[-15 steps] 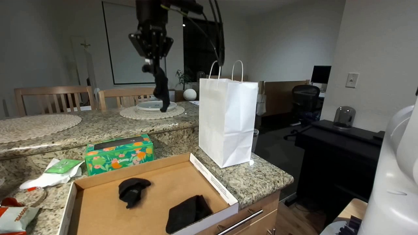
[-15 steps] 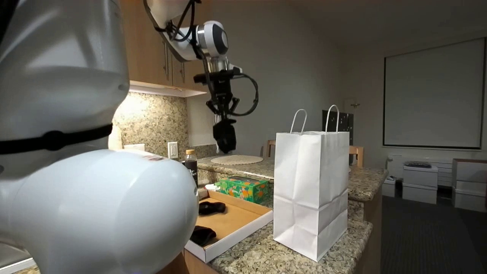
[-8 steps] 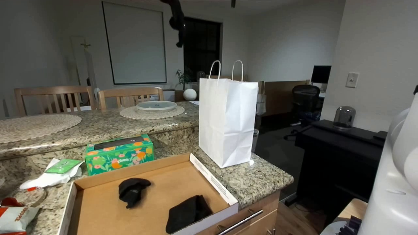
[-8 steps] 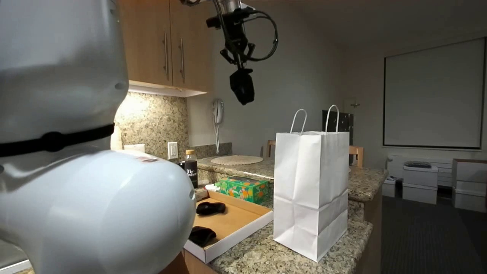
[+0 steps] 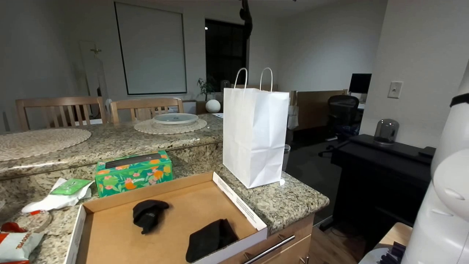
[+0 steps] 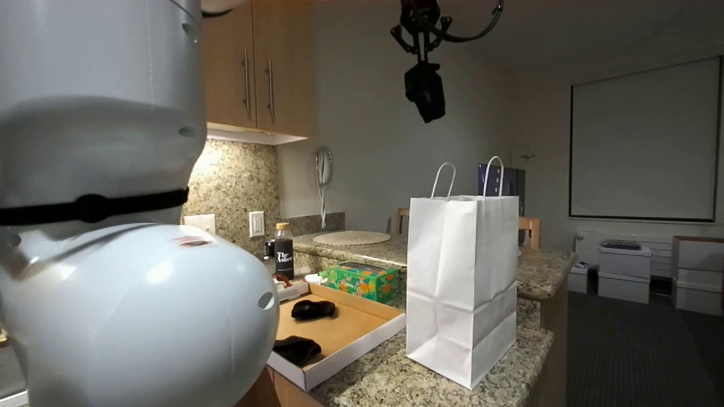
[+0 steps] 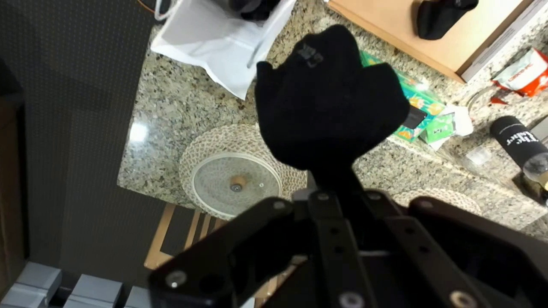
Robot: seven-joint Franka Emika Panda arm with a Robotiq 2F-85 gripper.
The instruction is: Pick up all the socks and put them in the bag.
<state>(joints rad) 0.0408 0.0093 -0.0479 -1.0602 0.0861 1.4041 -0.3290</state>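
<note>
The transfer step is apparently going on: the gripper (image 6: 422, 60) is holding one black sock (image 6: 425, 91) higher than the white paper bag (image 6: 441, 265), which is standing upright on the granite counter (image 6: 373, 380). The fingers (image 7: 327, 209) are clamping the upper part of this sock between them, and the rest is hanging below them. In the wrist view the bag's opening is showing beside the sock, not behind it, so the next move is probably requiring sideways travel to the opening, then lowering and releasing. A second sock (image 5: 148, 215) and a folded third sock (image 5: 211, 240) are lying in the cardboard tray (image 5: 183, 200).
</note>
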